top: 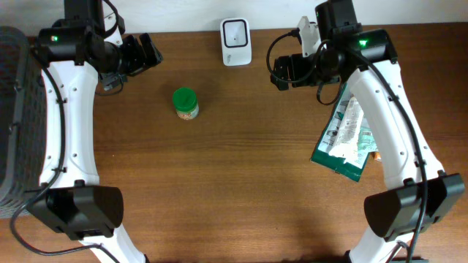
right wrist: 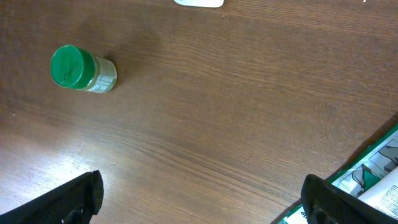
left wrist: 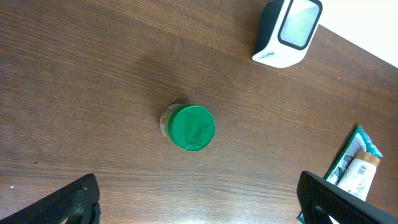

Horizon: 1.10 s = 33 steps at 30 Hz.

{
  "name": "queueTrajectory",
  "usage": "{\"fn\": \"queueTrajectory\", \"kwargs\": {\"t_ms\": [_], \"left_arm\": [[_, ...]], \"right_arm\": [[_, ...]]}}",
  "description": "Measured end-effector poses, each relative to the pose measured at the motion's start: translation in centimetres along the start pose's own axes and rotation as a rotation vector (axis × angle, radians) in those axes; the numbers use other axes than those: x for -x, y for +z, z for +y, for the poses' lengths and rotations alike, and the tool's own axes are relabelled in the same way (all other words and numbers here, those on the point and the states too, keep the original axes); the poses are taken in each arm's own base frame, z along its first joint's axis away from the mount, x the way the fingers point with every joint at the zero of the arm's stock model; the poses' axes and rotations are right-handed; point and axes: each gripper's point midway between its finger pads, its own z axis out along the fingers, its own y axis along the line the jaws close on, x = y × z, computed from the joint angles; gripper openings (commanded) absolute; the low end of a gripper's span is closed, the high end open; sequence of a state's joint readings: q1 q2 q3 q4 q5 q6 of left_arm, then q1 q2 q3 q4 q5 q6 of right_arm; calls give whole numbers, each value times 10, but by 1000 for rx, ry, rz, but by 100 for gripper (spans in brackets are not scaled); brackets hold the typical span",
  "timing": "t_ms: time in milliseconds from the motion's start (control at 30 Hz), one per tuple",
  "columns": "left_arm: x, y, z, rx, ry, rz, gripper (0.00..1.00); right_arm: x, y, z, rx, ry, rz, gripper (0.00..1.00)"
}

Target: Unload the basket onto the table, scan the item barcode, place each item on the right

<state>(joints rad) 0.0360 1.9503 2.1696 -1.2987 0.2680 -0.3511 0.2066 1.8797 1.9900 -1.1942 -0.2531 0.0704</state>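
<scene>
A small jar with a green lid (top: pixel 186 103) stands upright on the brown table, left of centre; the left wrist view looks straight down on the jar (left wrist: pixel 191 127). The white barcode scanner (top: pixel 236 42) stands at the table's back edge. A green packet (top: pixel 346 139) lies flat at the right, partly under the right arm. My left gripper (top: pixel 142 52) hovers open at the back left, apart from the jar. At the back right, my right gripper (top: pixel 281 73) is open as well, with only bare wood between its fingers (right wrist: pixel 68 199).
A dark wire basket (top: pixel 11 109) fills the far left edge. The right wrist view shows the jar (right wrist: pixel 81 68) at upper left and the packet's corner (right wrist: pixel 373 180) at lower right. The scanner (left wrist: pixel 288 31) appears at the top right of the left wrist view.
</scene>
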Motion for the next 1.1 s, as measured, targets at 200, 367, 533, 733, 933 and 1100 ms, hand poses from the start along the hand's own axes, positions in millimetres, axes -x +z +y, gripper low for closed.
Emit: {"fn": "queueTrajectory", "kwargs": {"t_ms": [200,367,533,733,933,1100], "left_arm": [[0,0,0,0,0,0,99],[0,0,0,0,0,0,99],[0,0,0,0,0,0,99],[0,0,0,0,0,0,99],[6,-1,19,109,0,-37,0],[13,30,42,225,61,-51,0]], "right_arm": [[0,0,0,0,0,0,98],[0,0,0,0,1,1,98],[1,1,6,34,-1,-2,98],[-6,6,19,96,0,34,100],[-10,15,49,118,-69,47,100],[-11,15,33,36,-61,48,98]]}}
